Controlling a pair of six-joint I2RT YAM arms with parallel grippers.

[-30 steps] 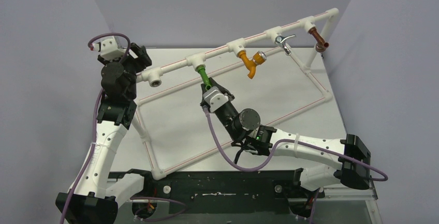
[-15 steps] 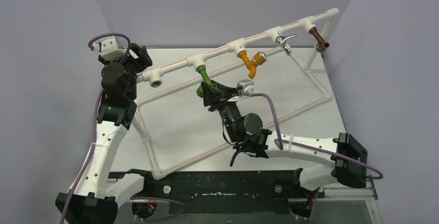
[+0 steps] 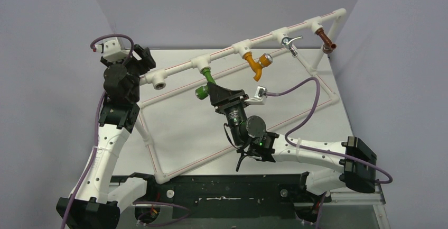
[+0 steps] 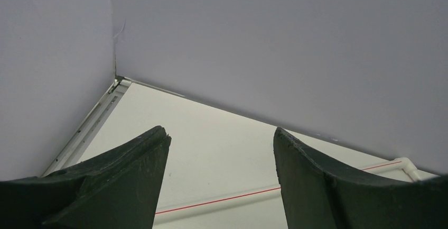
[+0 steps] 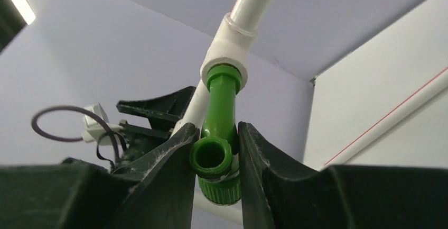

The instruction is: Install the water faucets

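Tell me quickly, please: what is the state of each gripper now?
The left gripper: open, holding nothing.
The right gripper: closed on the green faucet.

Open counter [image 3: 179, 126] inside the pipe frame [image 3: 323, 84], left half bare. Barred toward the far edge by the raised rail [image 3: 222, 53], with green tap [image 3: 207, 75], orange tap [image 3: 255, 66] and chrome tap [image 3: 289, 44] hanging beneath. Right tool [image 3: 213, 88] clamped around green tap; left tool [image 3: 145, 58] beside rail's left end.
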